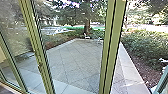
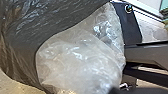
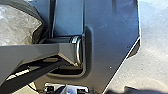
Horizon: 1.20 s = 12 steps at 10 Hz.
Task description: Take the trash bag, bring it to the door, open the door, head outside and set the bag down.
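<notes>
Close to my left wrist camera hangs the dark trash bag (image 2: 22,42), clear plastic (image 2: 72,60) against it; I can't tell whether either gripper's jaws are apart or together. Beyond: green frame posts (image 1: 112,45), paved patio (image 1: 71,60), shrubs (image 1: 143,47), tree trunk (image 1: 87,28).

Trash bag (image 2: 27,32), dark and clear plastic, bulging close in front of the left wrist camera.
Glossy, rippled and smoky dark over one part, with a smooth curved edge; milky, see-through and crumpled beyond that edge, catching bright glints. Bulky rather than flat; whether hanging free or resting on something, impossible to tell. For the door, tall glass panels (image 1: 110,47) in green frames, upright and well beyond the bag; which panel swings, and whether open or closed, not clear.
</notes>
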Available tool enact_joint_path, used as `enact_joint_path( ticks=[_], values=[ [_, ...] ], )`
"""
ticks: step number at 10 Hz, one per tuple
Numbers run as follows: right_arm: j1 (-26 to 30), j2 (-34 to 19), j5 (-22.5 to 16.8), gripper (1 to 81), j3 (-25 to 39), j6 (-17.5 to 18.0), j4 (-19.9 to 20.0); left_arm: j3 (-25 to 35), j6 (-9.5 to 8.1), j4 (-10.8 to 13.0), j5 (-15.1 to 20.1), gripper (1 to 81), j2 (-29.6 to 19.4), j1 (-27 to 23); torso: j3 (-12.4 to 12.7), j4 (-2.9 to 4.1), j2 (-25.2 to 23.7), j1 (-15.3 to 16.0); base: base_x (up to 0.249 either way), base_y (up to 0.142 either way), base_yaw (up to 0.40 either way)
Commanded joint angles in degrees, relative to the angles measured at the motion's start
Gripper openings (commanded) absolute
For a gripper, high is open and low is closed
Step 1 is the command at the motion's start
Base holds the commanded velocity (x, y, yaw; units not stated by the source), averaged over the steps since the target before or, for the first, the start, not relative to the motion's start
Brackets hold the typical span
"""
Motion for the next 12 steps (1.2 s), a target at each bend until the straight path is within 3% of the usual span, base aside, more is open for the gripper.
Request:
enact_joint_path(
  ticks=[1, 12],
  values=[
    [2.12, 0.3, -2.68, 81.1, 0.33, -0.24, -0.58, 0.19, 0.41, 0.49, 3.78, 1.0, -0.2, -2.51, 0.0, 0.0, 0.0, 0.0, 0.0, 0.0, 0.0],
    [1.85, 0.3, -2.68, 81.1, 0.33, -0.24, -0.58, 0.19, 0.41, 0.48, 3.95, 1.0, -0.28, -2.69, 0.0, 0.0, 0.0, -0.02, 0.0, 0.0, -0.239]
  ],
)
